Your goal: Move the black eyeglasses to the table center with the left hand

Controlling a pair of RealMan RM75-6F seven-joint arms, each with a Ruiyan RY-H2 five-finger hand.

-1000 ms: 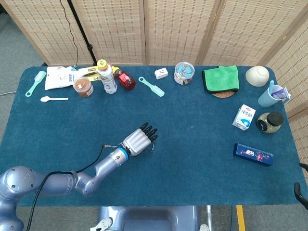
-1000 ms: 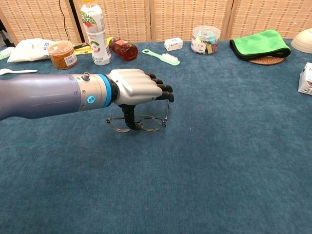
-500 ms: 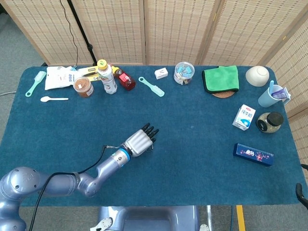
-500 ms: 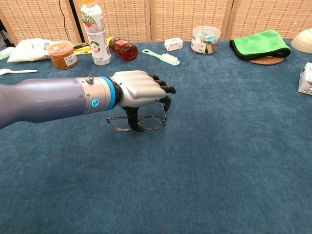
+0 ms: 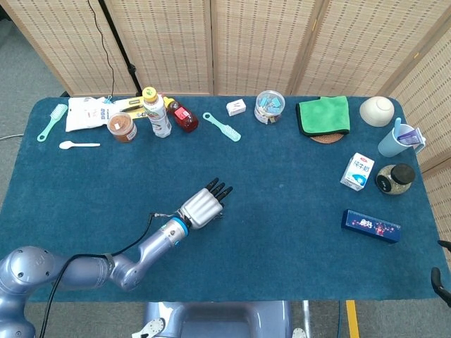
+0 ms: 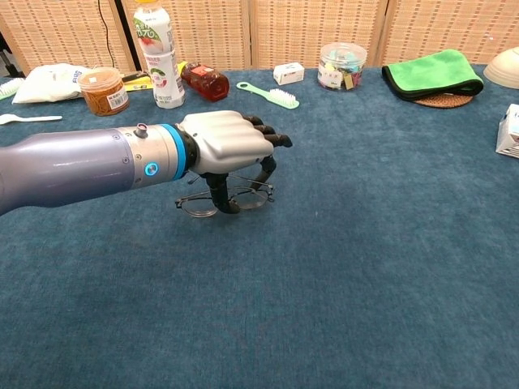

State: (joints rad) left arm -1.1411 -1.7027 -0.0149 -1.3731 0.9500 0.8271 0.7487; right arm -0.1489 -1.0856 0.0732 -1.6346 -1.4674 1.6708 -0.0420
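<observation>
Black eyeglasses now tilt, one end lifted off the blue surface, pushed by the left robot hand; carrying can't begin yet.

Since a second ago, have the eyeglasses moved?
Yes, slightly: the black eyeglasses, pushed by the left hand, have tilted and shifted a little toward the green brush.

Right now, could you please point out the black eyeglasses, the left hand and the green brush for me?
black eyeglasses [image 6: 197, 207], chest view, on the left lens below the hand.
left hand [image 6: 225, 144], chest view, on the silver back of the hand.
green brush [image 6: 269, 95], chest view, on the handle near the bristles.
</observation>
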